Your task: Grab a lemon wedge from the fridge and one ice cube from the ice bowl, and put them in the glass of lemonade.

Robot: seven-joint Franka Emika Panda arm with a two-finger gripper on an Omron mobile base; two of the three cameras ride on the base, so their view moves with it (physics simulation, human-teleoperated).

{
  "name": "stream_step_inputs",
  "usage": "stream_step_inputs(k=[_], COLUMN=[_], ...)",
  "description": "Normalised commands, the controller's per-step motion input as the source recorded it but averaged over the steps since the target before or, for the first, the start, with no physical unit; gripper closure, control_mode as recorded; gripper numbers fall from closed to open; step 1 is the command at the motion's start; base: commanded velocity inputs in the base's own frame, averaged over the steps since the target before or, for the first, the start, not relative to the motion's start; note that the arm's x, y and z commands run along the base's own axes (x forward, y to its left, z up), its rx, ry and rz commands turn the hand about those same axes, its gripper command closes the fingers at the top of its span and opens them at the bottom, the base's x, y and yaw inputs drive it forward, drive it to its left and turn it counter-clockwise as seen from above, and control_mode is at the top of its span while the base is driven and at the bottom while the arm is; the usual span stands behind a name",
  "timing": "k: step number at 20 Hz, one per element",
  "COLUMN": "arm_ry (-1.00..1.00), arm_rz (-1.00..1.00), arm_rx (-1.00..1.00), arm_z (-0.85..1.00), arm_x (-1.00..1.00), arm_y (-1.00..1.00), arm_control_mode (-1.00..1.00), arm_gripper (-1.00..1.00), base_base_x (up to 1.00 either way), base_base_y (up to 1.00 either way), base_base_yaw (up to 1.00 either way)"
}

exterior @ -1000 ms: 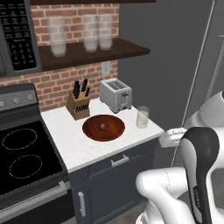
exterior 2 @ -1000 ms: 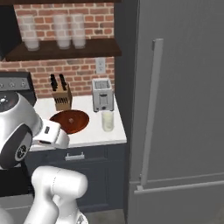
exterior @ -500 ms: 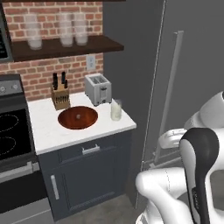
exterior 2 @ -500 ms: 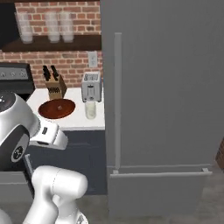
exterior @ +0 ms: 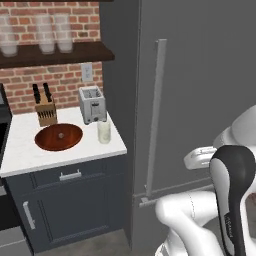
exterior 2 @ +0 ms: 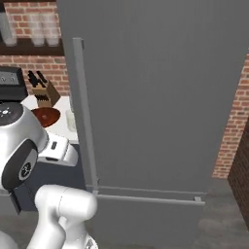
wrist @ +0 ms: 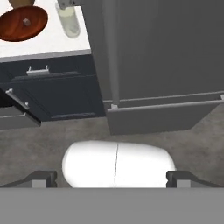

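The fridge (exterior: pixel 200 75) stands shut, its long light-grey handle (exterior: pixel 155 115) running down the door's left side; the lemon wedge is hidden behind that door. To its left, on the white counter (exterior: pixel 20 157), sits the reddish-brown ice bowl (exterior: pixel 59 137) with a tiny pale ice cube (wrist: pixel 27 22) at its middle. The glass of lemonade (exterior: pixel 104 132) stands right of the bowl, near the counter's corner. My gripper (wrist: pixel 111 179) is open and empty, held low in front of the fridge (wrist: pixel 166 48) and pointing down at the floor.
A toaster (exterior: pixel 92 104) and a knife block (exterior: pixel 46 112) stand behind the bowl by the brick wall. Frosted jars (exterior: pixel 47 35) line a dark shelf above. Dark cabinet fronts (exterior: pixel 70 200) lie under the counter. A brick wall (exterior 2: pixel 233 121) closes the fridge's right side.
The base has driven to the right, so the whole scene slid left: the counter moved to the left side and the fridge now stands in front. The arm stays tucked, gripper open.
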Motion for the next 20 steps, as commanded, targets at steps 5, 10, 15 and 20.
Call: stream_step_inputs(k=[5, 10, 15, 20], arm_ry=[0.00, 0.00, 0.00, 0.00], arm_rz=[0.00, 0.00, 0.00, 0.00], arm_rx=[0.00, 0.00, 0.00, 0.00], arm_z=[0.00, 0.00, 0.00, 0.00], arm_x=[0.00, 0.00, 0.00, 0.00], arm_y=[0.00, 0.00, 0.00, 0.00], arm_control_mode=[1.00, 1.00, 1.00, 1.00], arm_gripper=[-1.00, -1.00, -1.00, -1.00], base_base_x=[-0.17, -0.39, -0.61, -0.19], base_base_y=[0.15, 0.27, 0.00, -0.01], base_base_yaw=[0.07, 0.00, 0.00, 0.00])
